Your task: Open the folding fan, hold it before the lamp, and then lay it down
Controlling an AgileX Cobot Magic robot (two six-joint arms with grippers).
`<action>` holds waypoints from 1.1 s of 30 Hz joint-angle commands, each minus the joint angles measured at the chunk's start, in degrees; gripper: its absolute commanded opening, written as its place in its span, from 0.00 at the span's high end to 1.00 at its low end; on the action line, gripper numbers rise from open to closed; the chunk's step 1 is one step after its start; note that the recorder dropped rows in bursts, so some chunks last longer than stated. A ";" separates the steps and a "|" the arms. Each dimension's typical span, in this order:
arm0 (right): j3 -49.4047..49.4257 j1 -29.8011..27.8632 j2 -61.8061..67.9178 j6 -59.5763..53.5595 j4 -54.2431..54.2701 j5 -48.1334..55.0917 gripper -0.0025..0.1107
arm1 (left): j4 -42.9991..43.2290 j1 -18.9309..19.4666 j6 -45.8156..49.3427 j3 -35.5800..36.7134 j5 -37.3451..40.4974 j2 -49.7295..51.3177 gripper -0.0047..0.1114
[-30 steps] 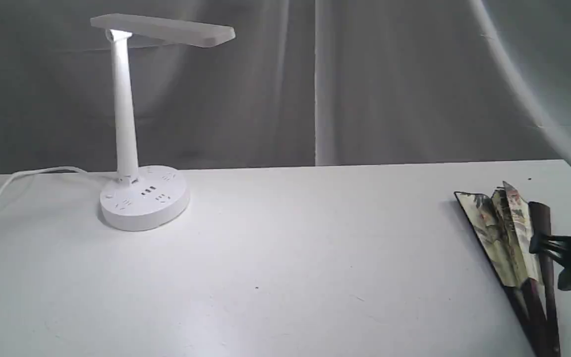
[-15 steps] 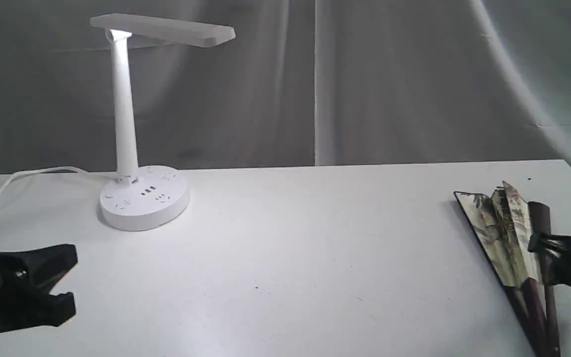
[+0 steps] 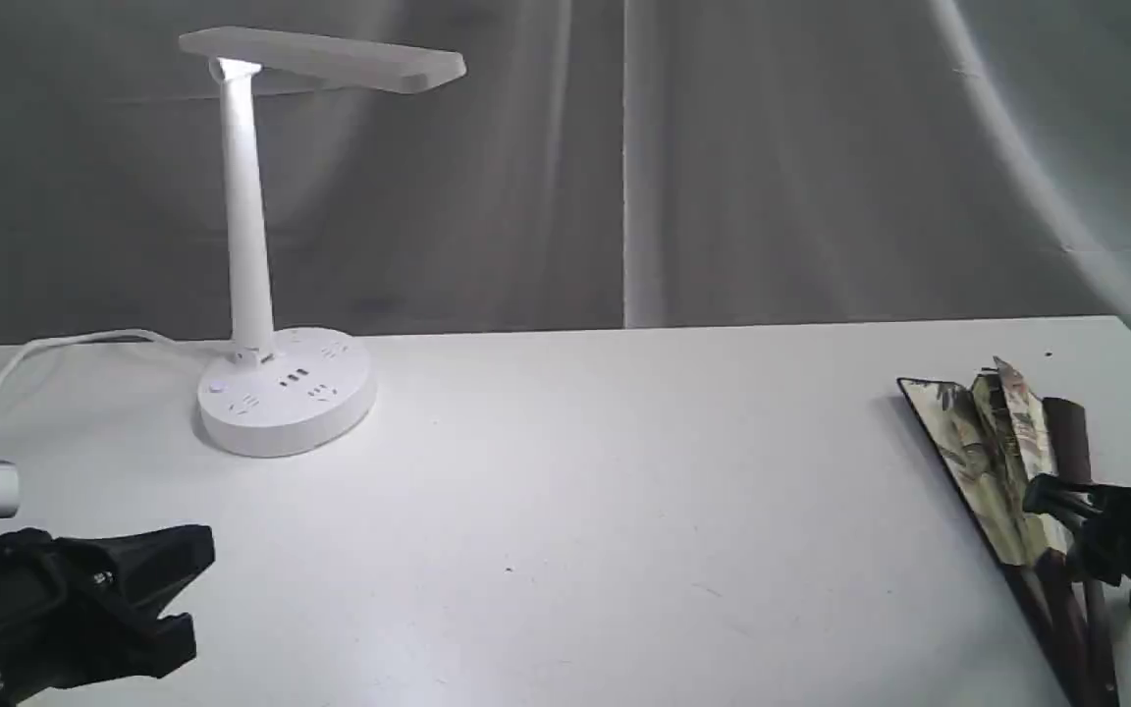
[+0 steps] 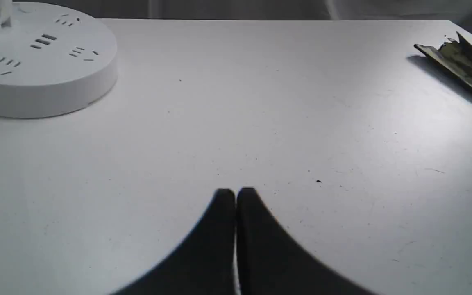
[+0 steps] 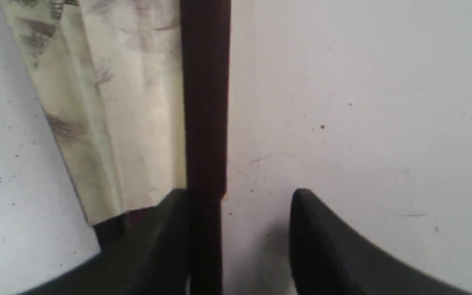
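Right wrist view has the right hand (image 5: 240,194) spread open over the desk (image 5: 363,102), its jaws straddling the dark maroon guard (image 5: 205,102) of the folding fan (image 5: 137,102). One finger sits right against the guard and the other is over bare desk. Partly unfolded, the fan lies flat beneath this hand. Well apart from it, the left hand (image 4: 236,190) is closed on nothing, with the lamp (image 4: 43,61) near it, ahead and to one side.

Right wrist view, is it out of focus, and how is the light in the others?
Right wrist view: soft, the folding fan looks smeared. Left wrist view: sharper, with a dark shadow beside the fan on its side toward the lamp. Exterior view: the lamp's stem glares white just under its head.
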 commanded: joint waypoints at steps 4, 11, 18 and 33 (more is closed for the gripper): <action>0.16 1.65 0.57 -0.19 0.27 -0.03 0.83 | -0.06 -0.01 0.28 -0.53 -0.87 0.08 0.96; 0.16 1.65 0.57 -1.44 0.27 -0.07 0.98 | -0.06 -0.01 0.28 -0.53 -0.87 0.08 0.96; 0.16 1.65 -2.36 -2.93 0.27 0.21 0.98 | -0.06 -0.01 0.28 -0.53 -0.76 0.08 0.96; 0.16 3.50 -8.34 -4.94 1.34 3.26 0.98 | 4.23 -0.01 -14.62 -0.81 -0.49 0.08 0.96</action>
